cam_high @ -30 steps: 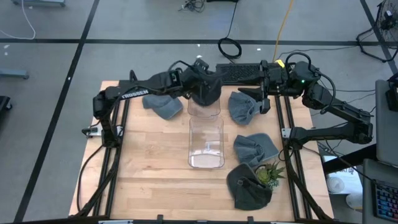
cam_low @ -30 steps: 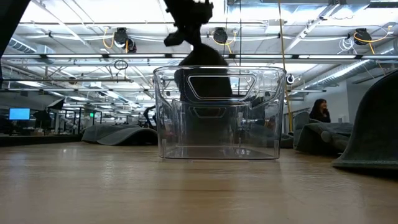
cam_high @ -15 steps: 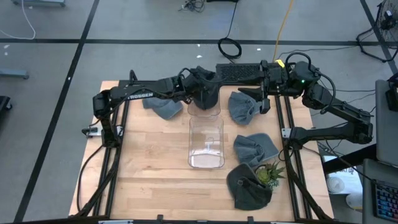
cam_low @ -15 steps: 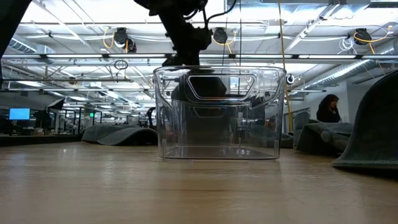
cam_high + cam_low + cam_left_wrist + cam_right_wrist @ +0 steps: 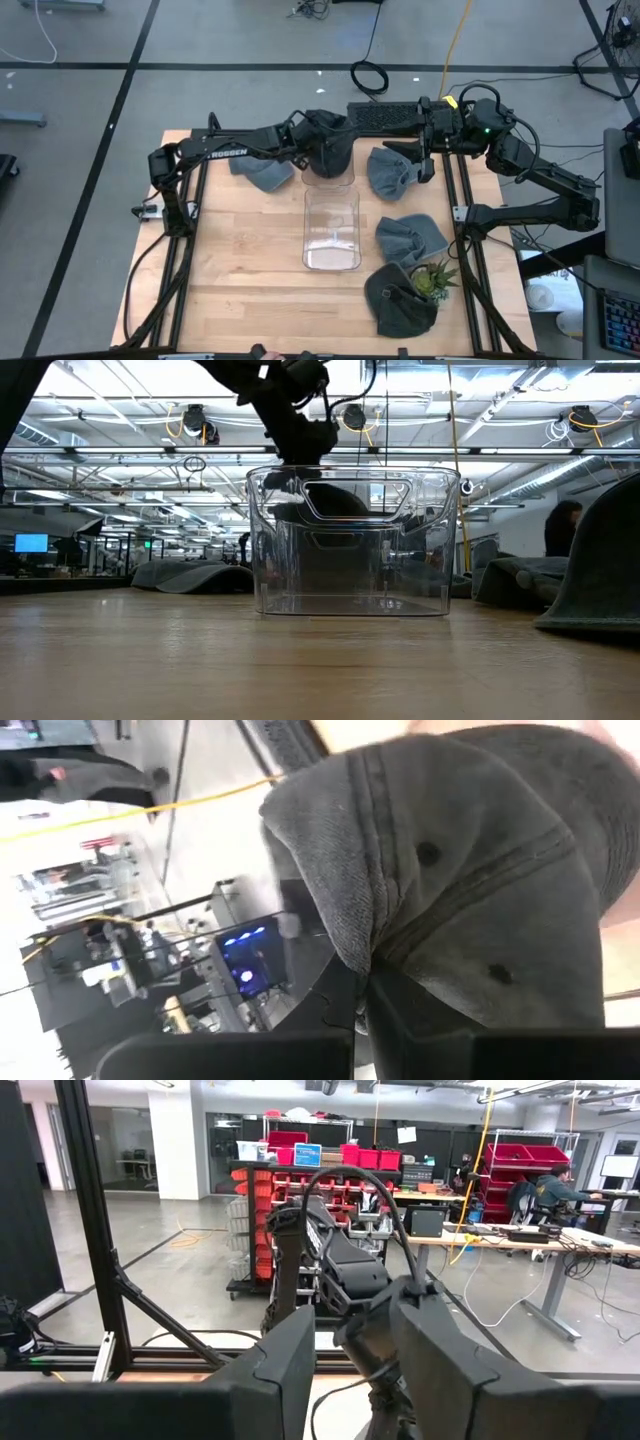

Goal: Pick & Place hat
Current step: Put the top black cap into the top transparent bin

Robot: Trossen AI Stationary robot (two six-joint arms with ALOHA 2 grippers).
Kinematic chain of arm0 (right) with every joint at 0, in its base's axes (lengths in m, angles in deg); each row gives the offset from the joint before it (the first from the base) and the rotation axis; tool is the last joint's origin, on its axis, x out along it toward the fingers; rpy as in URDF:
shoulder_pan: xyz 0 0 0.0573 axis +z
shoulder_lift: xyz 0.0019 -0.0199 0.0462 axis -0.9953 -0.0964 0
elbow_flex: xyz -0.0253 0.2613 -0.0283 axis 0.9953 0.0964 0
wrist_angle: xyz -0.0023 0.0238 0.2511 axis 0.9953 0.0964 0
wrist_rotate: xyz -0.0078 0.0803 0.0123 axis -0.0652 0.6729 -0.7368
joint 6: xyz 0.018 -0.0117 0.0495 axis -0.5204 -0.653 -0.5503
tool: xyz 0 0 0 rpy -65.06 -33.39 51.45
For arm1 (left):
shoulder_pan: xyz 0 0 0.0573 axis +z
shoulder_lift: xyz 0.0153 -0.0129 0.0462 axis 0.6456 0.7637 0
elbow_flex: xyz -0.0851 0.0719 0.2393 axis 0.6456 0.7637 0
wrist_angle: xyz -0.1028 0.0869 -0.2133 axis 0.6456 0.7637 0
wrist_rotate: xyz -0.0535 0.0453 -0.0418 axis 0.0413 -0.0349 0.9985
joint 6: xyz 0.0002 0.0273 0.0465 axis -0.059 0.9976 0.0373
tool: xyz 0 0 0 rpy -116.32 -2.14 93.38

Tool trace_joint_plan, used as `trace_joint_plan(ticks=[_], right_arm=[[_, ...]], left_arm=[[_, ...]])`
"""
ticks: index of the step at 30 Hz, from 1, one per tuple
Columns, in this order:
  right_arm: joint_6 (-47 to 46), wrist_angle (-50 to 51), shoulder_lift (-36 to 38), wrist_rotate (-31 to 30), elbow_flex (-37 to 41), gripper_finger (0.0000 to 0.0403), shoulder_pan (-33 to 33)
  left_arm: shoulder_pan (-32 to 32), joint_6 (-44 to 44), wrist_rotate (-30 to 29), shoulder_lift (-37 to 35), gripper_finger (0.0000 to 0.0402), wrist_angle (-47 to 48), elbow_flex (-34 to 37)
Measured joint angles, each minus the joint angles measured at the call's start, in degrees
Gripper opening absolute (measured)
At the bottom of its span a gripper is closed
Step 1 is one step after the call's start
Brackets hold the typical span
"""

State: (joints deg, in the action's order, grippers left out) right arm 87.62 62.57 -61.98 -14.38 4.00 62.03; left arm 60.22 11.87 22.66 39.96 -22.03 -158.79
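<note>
1. Where the pale wooden bench runs toward its near-left corner, the boards lie bare, while four other grey fabric hats crowd the remaining sides: one left of the bins, one right of them, one nearer, and a darker one beside a small green potted plant near the right edge.
2. Two clear plastic rectangular bins stand in line at the middle; the nearer bin holds no hat.
3. The farther clear bin has the dark grey stitched cap over its far end, partly below its rim in the low view.
4. The left pincer is clamped on the cap's fabric, whose seams and eyelets fold around it in the left wrist view.
5. The right pincer waits above the far bench edge, right of centre, fingers apart.
</note>
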Motion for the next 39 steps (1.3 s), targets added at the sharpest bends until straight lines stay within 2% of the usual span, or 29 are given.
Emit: trace_joint_plan(ticks=[8, 11, 18, 23, 28, 33, 39], right_arm=[[-0.04, 0.0, 0.0, -0.01, 0.0, 0.0128, 0.0], [-0.04, 0.0, 0.0, 0.01, 0.0, 0.0128, 0.02], [-0.05, 0.0, 0.0, 0.01, 0.0, 0.0128, 0.02], [-0.07, 0.0, 0.0, 0.1, 0.0, 0.0128, 0.02], [-0.08, 0.0, 0.0, 0.12, 0.0, 0.0128, 0.02], [-0.07, 0.0, -0.02, 0.14, 0.0, 0.0128, 0.02], [-0.07, 0.0, -0.02, 0.14, 0.0, 0.0128, 0.04]], left_arm=[[0.01, -0.34, 1.01, 0.0, 0.0004, -2.14, 3.21], [0.06, -1.36, 0.85, 0.0, 0.0022, -2.63, 3.23], [0.17, -6.65, -0.49, 0.0, 0.0099, -8.25, 3.23], [0.36, -10.77, -2.65, 0.0, 0.017, -12.11, 3.23], [0.78, -11.78, -3.66, 0.0, 0.0252, -11.97, 3.23], [1.25, -17.72, -6.08, 0.0, 0.0325, -12.02, 3.23], [0.94, -23.93, -5.22, -2.34, 0.0379, -10.69, 3.24]])
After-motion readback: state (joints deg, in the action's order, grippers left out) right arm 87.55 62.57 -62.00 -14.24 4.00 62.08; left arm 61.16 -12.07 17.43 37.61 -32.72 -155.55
